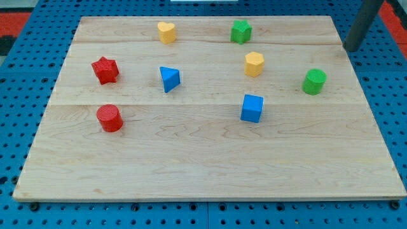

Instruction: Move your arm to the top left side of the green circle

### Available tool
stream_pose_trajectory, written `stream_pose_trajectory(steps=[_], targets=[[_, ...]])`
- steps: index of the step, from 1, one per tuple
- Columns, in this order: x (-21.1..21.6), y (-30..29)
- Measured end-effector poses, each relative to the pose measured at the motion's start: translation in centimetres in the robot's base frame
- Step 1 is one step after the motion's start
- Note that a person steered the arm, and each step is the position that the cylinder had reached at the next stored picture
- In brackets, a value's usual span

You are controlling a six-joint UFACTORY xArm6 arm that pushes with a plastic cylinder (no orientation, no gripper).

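Observation:
The green circle (314,81), a short green cylinder, stands on the wooden board (210,165) at the view's right. My tip (348,49) is the lower end of a dark rod that comes in from the view's top right corner. It is moving near the board's right edge, above and to the right of the green circle, about a block's width clear of it.
Also on the board: a green star (241,30) and a yellow heart (166,32) near the top, a yellow hexagon (254,63), a blue cube (252,107), a blue triangle (169,79), a red star (105,70), a red cylinder (110,117). Blue pegboard surrounds it.

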State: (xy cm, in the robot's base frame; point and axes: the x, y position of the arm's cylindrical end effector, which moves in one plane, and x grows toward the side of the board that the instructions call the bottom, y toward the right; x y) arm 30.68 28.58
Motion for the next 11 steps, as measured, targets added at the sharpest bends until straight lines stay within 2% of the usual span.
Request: stream_pose_trajectory(steps=[1, 3, 4, 11], targets=[[0.2, -5.3], [5.2, -10.6], [4.2, -12.1], [6.0, -11.7]])
